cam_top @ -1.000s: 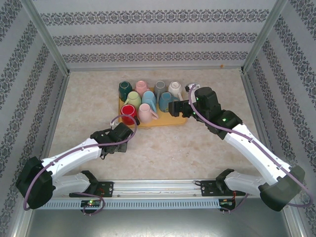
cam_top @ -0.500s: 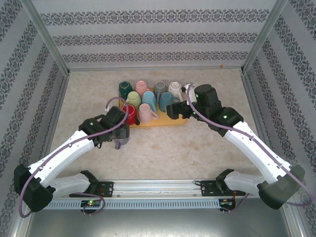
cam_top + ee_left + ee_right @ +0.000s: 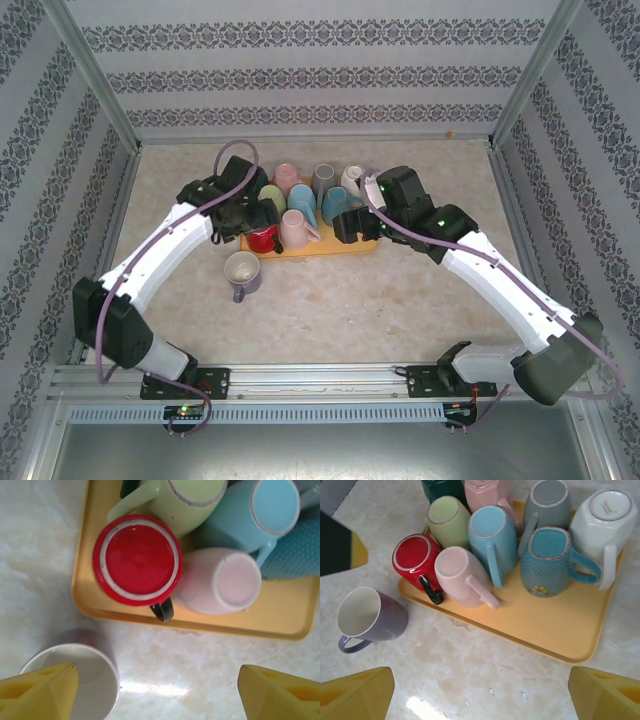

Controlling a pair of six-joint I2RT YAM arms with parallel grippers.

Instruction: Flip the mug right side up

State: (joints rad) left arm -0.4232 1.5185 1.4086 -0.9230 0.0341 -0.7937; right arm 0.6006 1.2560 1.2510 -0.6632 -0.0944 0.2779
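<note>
Hovering over the base-up red mug in the tray, the left tool gapes wide, empty. A purple mug stands upright on the worktop. Next, likely: descend, pinch the red mug's wall. The right tool gapes empty too.

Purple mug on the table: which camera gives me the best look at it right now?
Right wrist. The purple mug is whole there: upright, white inside, handle visible, beside the yellow tray. Top external shows it small; left wrist cuts off most of it.
</note>
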